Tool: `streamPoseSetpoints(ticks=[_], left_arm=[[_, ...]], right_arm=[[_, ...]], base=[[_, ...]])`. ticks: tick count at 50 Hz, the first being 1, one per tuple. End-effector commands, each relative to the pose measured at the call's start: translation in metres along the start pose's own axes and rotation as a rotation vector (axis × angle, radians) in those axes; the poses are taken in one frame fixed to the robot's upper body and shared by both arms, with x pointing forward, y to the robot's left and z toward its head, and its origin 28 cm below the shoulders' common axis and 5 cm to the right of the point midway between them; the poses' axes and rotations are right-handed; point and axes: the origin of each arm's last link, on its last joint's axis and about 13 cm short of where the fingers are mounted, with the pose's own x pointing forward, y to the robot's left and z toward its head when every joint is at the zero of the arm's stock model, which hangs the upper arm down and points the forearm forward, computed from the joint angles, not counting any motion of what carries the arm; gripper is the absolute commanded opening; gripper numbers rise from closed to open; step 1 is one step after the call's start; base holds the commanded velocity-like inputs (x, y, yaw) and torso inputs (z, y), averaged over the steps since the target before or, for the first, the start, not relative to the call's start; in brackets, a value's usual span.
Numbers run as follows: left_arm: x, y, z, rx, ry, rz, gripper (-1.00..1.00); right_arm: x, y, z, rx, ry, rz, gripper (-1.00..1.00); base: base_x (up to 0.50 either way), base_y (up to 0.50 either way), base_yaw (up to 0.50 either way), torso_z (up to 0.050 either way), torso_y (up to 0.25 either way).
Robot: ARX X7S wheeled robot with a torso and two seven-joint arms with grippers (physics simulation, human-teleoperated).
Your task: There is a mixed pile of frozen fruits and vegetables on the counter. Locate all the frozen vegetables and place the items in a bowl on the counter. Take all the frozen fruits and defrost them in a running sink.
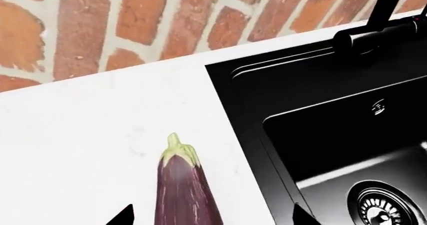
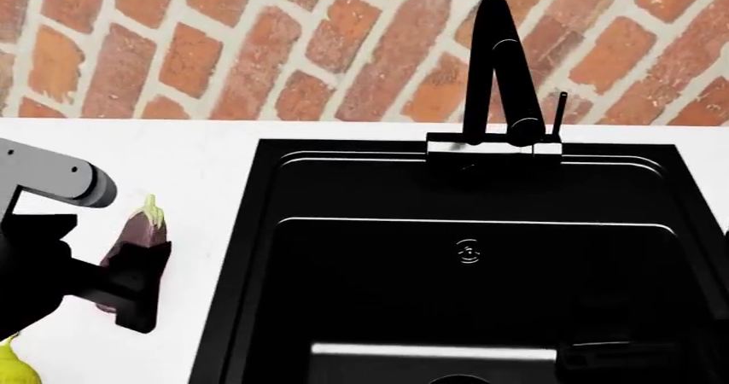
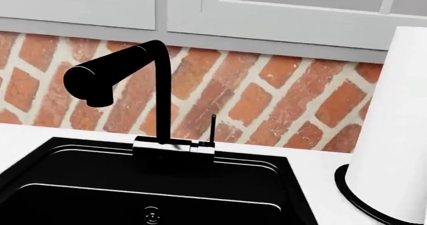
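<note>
A dark-purple eggplant (image 1: 181,185) with a pale green cap lies on the white counter (image 1: 87,130), left of the black sink (image 1: 333,135). My left gripper (image 1: 213,217) is open, its two black fingertips (image 1: 123,216) standing on either side of the eggplant with gaps between. In the head view the left gripper (image 2: 137,273) sits over the eggplant (image 2: 145,229). A yellow pear (image 2: 12,363) peeks in at the lower left corner. No water shows at the tall black tap (image 2: 496,68). The bowl is out of view. The right gripper's fingers show at the lower right of the head view.
A brick wall (image 2: 341,43) backs the counter. The sink basin (image 2: 467,264) has a round steel drain (image 1: 387,210). A tall white cylinder on a black base (image 3: 393,135) stands right of the sink, under grey wall cabinets (image 3: 200,10).
</note>
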Motion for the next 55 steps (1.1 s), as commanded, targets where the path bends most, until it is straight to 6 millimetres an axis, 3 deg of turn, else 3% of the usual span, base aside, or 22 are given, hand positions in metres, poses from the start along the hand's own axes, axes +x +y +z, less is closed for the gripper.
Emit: streamPoseSetpoints(ticks=[1, 35, 46, 47, 55], left_arm=[[0.017, 0.005, -0.009, -0.003, 0.095, -0.001, 1.0], [0.054, 0.012, -0.032, -0.007, 0.203, 0.027, 1.0], [0.049, 0.008, -0.034, -0.002, 0.214, -0.002, 1.0], [0.048, 0.007, -0.033, 0.002, 0.214, -0.002, -1.0], [0.047, 0.008, -0.028, 0.01, 0.199, 0.016, -1.0]], right_arm=[[0.001, 0.0, -0.003, 0.004, 0.024, 0.001, 1.0], [-0.002, -0.003, -0.006, 0.002, 0.043, -0.004, 1.0], [-0.002, -0.004, -0.009, 0.004, 0.054, -0.004, 1.0], [-0.002, -0.004, -0.01, 0.003, 0.055, -0.003, 1.0], [-0.003, -0.004, -0.01, 0.008, 0.052, -0.006, 1.0]], base=[[0.0, 0.0, 0.0, 0.0, 0.0], [0.0, 0.0, 0.0, 0.0, 0.0], [0.0, 0.0, 0.0, 0.0, 0.0], [0.0, 0.0, 0.0, 0.0, 0.0], [0.0, 0.0, 0.0, 0.0, 0.0]])
